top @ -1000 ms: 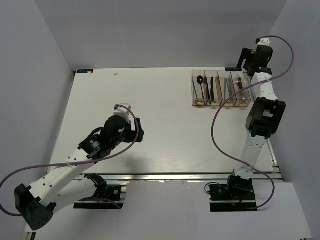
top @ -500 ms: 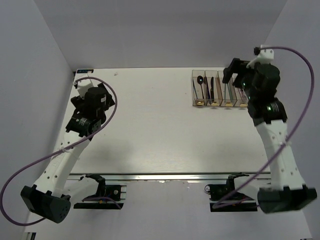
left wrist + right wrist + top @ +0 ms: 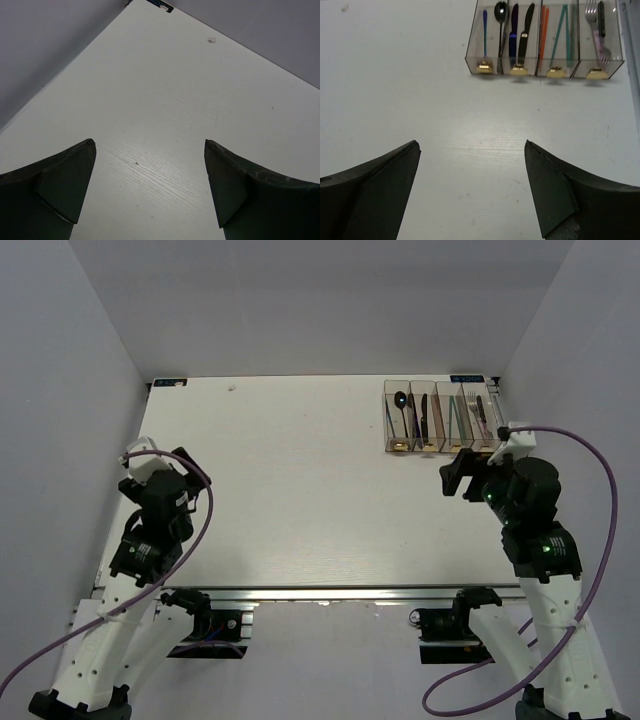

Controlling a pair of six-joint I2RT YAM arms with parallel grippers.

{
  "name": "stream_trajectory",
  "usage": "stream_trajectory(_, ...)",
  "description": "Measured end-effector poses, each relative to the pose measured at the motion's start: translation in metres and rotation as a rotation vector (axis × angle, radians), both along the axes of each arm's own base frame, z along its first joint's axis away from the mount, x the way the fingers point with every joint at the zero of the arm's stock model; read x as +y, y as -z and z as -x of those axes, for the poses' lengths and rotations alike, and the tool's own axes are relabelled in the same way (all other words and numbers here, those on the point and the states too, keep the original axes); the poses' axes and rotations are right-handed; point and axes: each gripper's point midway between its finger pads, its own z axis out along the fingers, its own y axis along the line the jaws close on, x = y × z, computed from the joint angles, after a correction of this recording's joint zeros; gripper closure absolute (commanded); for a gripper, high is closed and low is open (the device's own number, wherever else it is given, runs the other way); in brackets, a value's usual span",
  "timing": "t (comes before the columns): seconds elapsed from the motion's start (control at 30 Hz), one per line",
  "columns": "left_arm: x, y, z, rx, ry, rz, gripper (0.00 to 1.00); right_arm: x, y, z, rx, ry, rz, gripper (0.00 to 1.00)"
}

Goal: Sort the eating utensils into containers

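Observation:
The containers (image 3: 387, 425) (image 3: 471, 42), a row of four clear bins, stand at the table's far right. In them lie the eating utensils: a blue-handled spoon (image 3: 484, 27) and a black spoon (image 3: 500, 17) in the left bin, then a dark purple knife (image 3: 513, 27), orange chopsticks (image 3: 543, 27) and green chopsticks (image 3: 562, 30), and forks (image 3: 592, 17) in the right bin. My right gripper (image 3: 458, 478) (image 3: 471, 142) hovers open and empty just in front of the bins. My left gripper (image 3: 150, 468) (image 3: 149, 142) is open and empty over bare table at the left edge.
Grey walls close the table on the left, back and right. A small white speck (image 3: 211, 40) lies near the back edge. Purple cables loop from both arms. The arm bases sit at the near edge.
The right arm has drawn back toward the near edge. The right gripper has come away from the bins, and the left has moved toward the left edge. Both stay open.

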Motion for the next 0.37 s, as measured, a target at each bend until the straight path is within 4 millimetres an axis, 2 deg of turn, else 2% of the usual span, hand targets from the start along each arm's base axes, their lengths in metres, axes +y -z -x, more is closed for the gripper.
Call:
stream_trajectory(0.1, 0.001, 0.008, 0.002, 0.012, 0.002, -0.004, 0.02, 0.002, 0.028, 0.007, 0.048, -0.031, 0.022, 0.11)
stream_trajectory(0.2, -0.002, 0.013, 0.000, 0.025, 0.015, -0.007, 0.02, 0.003, 0.045, 0.011, 0.073, -0.046, 0.039, 0.11)
stream_trajectory(0.37, -0.006, 0.023, -0.008, 0.069, 0.021, -0.021, 0.02, 0.001, 0.043, 0.014, 0.054, -0.042, 0.045, 0.11)
